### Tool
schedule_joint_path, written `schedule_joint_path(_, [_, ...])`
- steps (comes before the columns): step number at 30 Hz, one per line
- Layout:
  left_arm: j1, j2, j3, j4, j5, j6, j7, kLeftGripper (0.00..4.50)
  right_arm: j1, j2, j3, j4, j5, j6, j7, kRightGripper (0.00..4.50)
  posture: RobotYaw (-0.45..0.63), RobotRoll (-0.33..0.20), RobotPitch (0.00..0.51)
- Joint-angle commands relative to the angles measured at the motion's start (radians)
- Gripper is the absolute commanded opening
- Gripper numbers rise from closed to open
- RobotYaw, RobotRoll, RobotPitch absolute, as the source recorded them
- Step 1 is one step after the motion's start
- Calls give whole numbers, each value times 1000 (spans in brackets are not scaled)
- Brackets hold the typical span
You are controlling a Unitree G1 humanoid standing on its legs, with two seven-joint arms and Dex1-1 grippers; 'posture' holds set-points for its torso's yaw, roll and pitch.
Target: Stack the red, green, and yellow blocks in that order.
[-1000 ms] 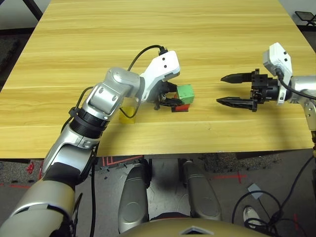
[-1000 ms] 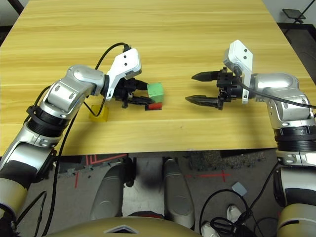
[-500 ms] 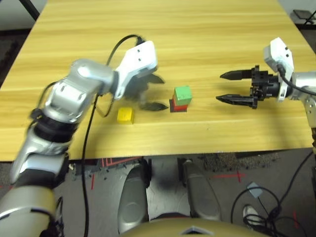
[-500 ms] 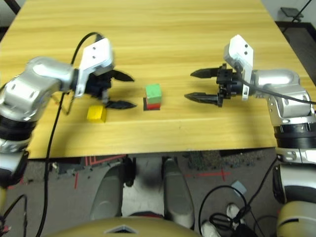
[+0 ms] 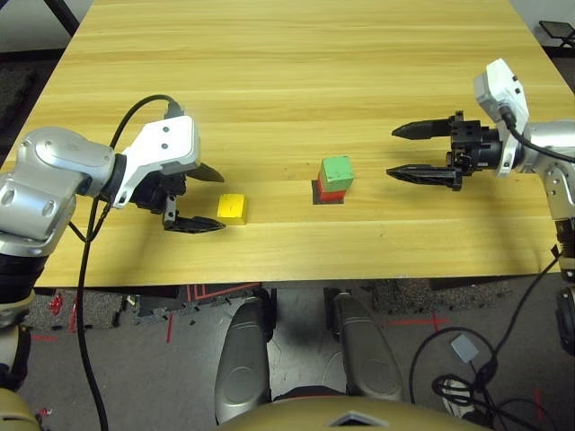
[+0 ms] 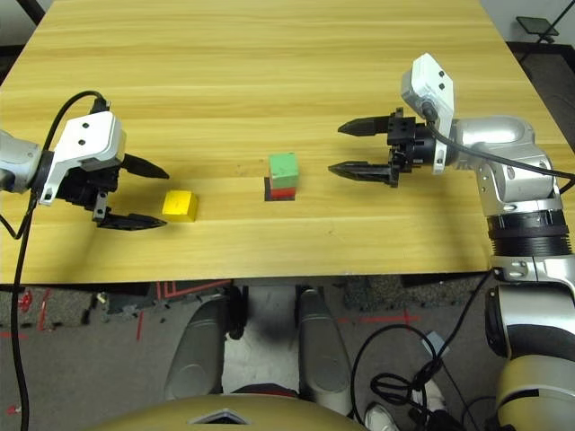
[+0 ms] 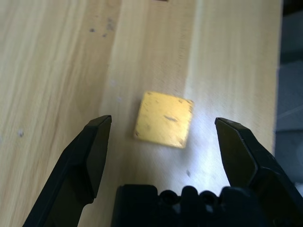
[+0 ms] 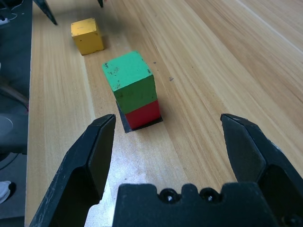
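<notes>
Green block point(image 5: 338, 170) sits on red point(image 5: 331, 189), yellow point(image 5: 232, 208) lies unstacked on the table beside the left gripper point(image 5: 202, 199), and both it and the right gripper point(image 5: 415, 152) gape wide, empty.

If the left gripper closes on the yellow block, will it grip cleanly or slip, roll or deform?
The yellow block looks like a rigid flat-faced cube, so it probably won't roll or squash. Its matte, scuffed faces suggest decent friction. It sits slightly skewed between the open left gripper fingers, so it may twist a little as they close.
</notes>
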Motion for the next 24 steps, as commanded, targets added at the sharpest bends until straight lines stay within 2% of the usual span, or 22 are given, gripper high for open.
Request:
schedule_joint_path(1, [27,-31,-15,51,38,-72,21,4459,4,-19,-3,-10,-2,12,10,4500,63,-15,258])
schedule_joint_path(6, [69,-58,-19,94,61,-121,29,4459,8,-31,-11,-19,0,23,5,4500,50,-26,257])
schedule_joint_path(7, [78,-58,-20,98,63,-129,26,4292,8,-33,-12,-19,0,24,4,4500,48,-26,257])
schedule_joint_path(9, [96,-54,-21,93,61,-138,12,3916,7,-35,-12,-19,1,24,3,4500,48,-26,257])
schedule_joint_path(14, [98,-56,4,48,25,-77,3,2101,4,-35,-11,-14,0,21,-1,4500,53,-21,255])
schedule_joint_path(19, [-80,-93,37,-21,-69,137,45,2018,3,-26,-10,-6,-1,16,-7,4500,62,-15,250])
schedule_joint_path(24, [-271,-134,-8,-55,-115,324,67,2018,8,-14,-7,1,-5,7,-13,4500,68,-4,245])
